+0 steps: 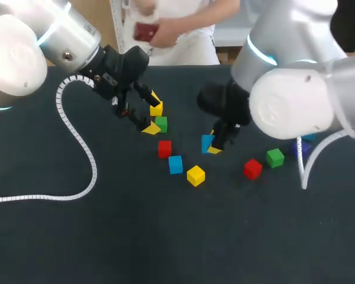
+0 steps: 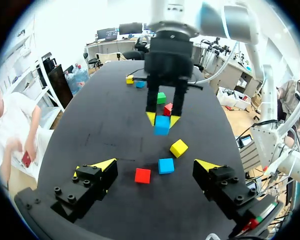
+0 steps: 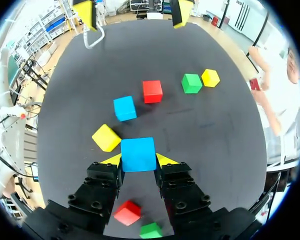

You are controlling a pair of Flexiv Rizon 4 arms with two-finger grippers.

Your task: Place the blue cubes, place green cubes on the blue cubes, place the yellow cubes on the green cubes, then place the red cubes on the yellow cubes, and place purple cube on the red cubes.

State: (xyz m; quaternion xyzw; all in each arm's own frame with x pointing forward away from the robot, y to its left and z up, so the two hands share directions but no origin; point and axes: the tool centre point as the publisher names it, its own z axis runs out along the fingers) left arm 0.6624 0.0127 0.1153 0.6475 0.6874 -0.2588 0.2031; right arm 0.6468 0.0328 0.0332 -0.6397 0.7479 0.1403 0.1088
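Cube, bright blue [image 3: 138, 152]: equal-sided, so no long axis; one flat face turned up toward the right wrist, edges square to the fingers. Location: pinched from two sides by the right gripper [image 3: 138, 161], low over the dark table [image 1: 165, 236] near its middle; whether it touches the surface cannot be told. Right arm: enters from the right, bent over, fingers pointing steeply down. Left arm: enters from the upper left, left gripper [image 2: 155, 164] well above the table, fingers spread wide, gripping nothing. Loose ahead of those spread fingers: red cube [image 2: 142, 175], second blue cube [image 2: 166, 165], yellow cube [image 2: 179, 148] turned corner-on. Head and right wrist views show a green cube [image 1: 161, 123] just beside a left fingertip, second yellow cube [image 3: 210, 77] next to it; the left wrist view does not take these in. Right of the held cube: second red cube [image 1: 252, 168], second green cube [image 1: 275, 157], purple cube [image 1: 300, 148] by the right arm's cable.
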